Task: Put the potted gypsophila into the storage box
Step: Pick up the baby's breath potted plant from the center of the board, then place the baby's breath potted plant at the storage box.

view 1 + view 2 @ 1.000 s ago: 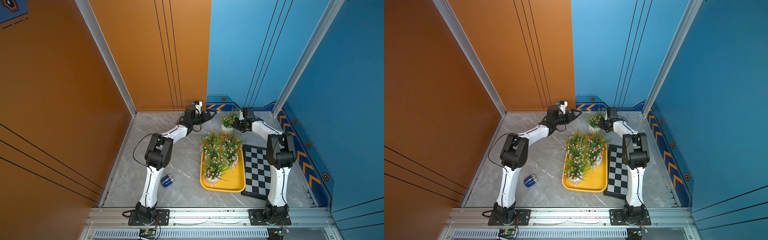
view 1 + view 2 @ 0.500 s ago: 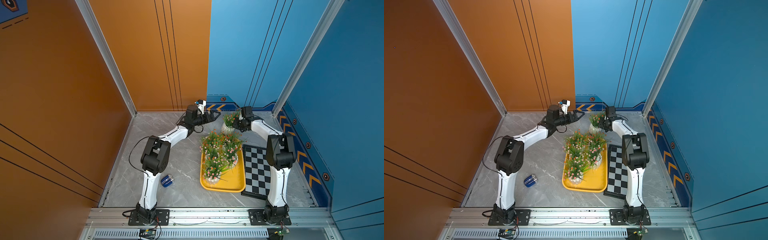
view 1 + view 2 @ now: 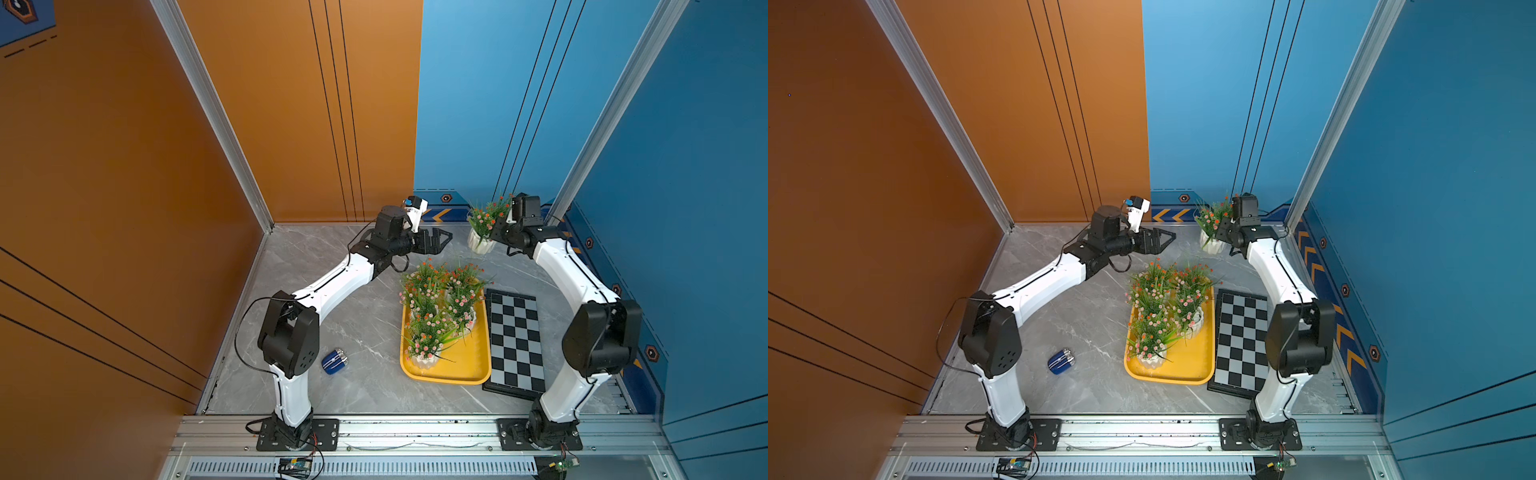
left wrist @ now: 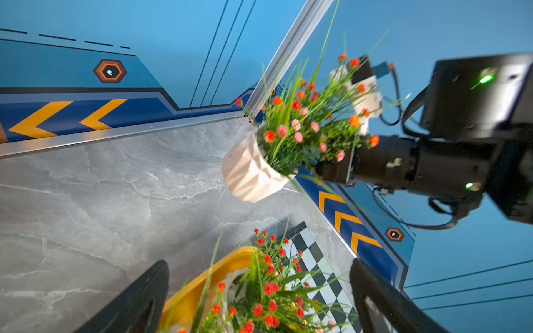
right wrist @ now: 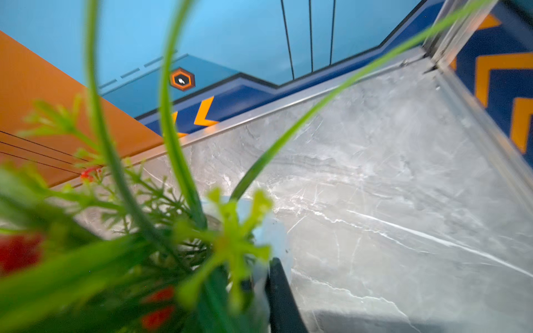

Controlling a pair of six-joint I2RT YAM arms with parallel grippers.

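Yellow marks your target: in both top views the box (image 3: 465, 368) (image 3: 1187, 368) lies on the grey counter (image 3: 361, 324) with three potted plants (image 3: 436, 316) standing in it. A chequered board (image 3: 515, 336) lies just beside it on the right. Your gypsophila (image 3: 482, 239) is outside the box, beyond its far end near the back wall, and the right gripper (image 3: 496, 232) is clenched on it. The left gripper (image 3: 441, 241) hangs released near that pot, holding nothing. A blue object (image 3: 333, 362) lies by the left arm.

From the left wrist you see the gypsophila (image 4: 251, 173) tilted in its white ribbed pot. The right gripper (image 4: 326, 170) bites in at the rim among the stems. The pot is clear of the counter. The left gripper's fingers (image 4: 138, 299) stand wide apart, with the box rim (image 4: 202, 282) showing between them.

From the right wrist, blurred leaves fill the near side. One black finger (image 5: 279, 288) presses against the outside of the pale pot rim, and foliage hides the other.
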